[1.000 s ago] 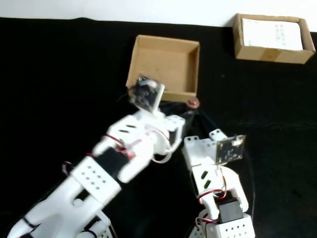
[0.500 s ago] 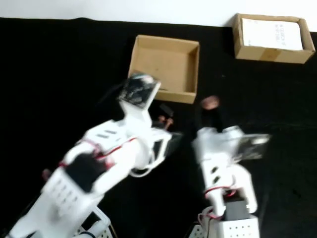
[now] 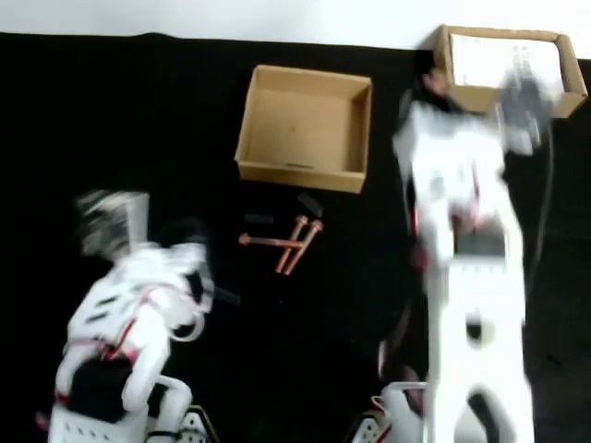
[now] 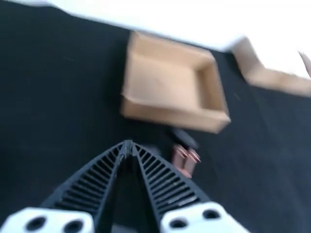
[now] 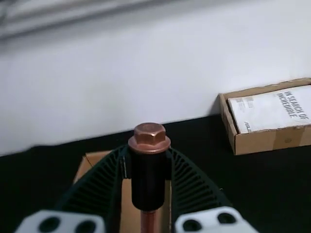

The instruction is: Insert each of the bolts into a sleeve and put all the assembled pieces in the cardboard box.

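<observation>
A copper bolt (image 5: 149, 138) stands upright in a black sleeve (image 5: 146, 182). The sleeve is pinched between the fingers (image 5: 192, 187) of the right gripper (image 5: 146, 162), and the bolt's head rises above their tips. Loose bolts (image 3: 294, 242) lie on the desk in front of the cardboard box (image 3: 300, 172). The left gripper (image 4: 127, 147) is pressed together and holds nothing.

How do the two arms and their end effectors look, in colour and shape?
The left arm and right arm are white blocky segments with black motors, small holes and thin red and black cables. The left end effector and right end effector each have two black ribbed fingers tapering to a point, on white bases with round holes.
</observation>
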